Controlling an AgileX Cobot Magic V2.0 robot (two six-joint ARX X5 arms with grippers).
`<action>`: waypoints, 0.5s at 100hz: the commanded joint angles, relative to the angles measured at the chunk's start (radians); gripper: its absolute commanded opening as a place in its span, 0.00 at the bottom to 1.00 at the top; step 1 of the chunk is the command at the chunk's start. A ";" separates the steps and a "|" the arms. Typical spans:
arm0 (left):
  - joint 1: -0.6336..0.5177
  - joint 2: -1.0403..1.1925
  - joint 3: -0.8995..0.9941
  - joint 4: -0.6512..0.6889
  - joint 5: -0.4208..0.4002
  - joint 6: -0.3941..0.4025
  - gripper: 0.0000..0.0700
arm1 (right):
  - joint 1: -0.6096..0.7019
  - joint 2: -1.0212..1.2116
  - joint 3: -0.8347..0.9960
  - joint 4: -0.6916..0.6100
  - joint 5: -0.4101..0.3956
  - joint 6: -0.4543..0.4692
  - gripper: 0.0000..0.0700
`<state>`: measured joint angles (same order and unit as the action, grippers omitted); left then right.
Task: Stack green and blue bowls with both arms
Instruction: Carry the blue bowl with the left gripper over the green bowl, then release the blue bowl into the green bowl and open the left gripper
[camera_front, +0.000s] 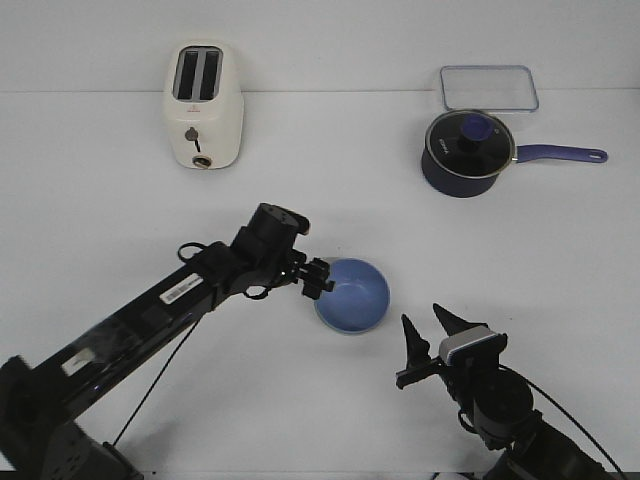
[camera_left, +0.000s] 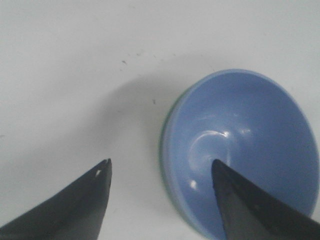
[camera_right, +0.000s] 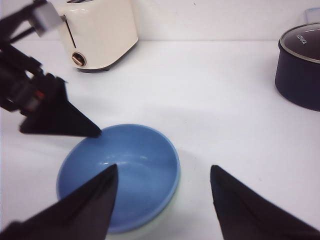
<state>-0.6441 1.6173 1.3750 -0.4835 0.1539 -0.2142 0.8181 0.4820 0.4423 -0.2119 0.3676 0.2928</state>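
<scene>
The blue bowl (camera_front: 352, 293) sits nested inside the green bowl, on the table near the middle. Of the green bowl only a thin rim (camera_left: 163, 145) shows round the blue one, also in the right wrist view (camera_right: 171, 201). My left gripper (camera_front: 320, 280) is open at the bowls' left rim. In the left wrist view (camera_left: 161, 161) one finger is over the inside of the blue bowl (camera_left: 245, 150) and the other is outside it. My right gripper (camera_front: 421, 315) is open and empty, apart from the bowls and nearer the front right. It faces the blue bowl (camera_right: 125, 170) in the right wrist view (camera_right: 164, 167).
A cream toaster (camera_front: 203, 105) stands at the back left. A dark blue lidded saucepan (camera_front: 468, 152) with a long handle stands at the back right, with a clear lidded container (camera_front: 489, 87) behind it. The toaster (camera_right: 100, 30) and saucepan (camera_right: 300, 70) also show in the right wrist view.
</scene>
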 joint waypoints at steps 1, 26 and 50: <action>0.030 -0.102 0.019 -0.025 -0.039 0.057 0.54 | 0.009 0.002 0.008 0.010 0.000 0.005 0.54; 0.194 -0.517 -0.229 -0.018 -0.106 0.066 0.54 | 0.009 0.002 0.008 0.009 0.000 0.006 0.54; 0.240 -0.892 -0.646 0.159 -0.105 -0.019 0.53 | 0.009 0.004 0.008 -0.011 0.000 0.004 0.53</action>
<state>-0.3977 0.7864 0.7929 -0.3756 0.0483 -0.1967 0.8181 0.4820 0.4423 -0.2241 0.3672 0.2924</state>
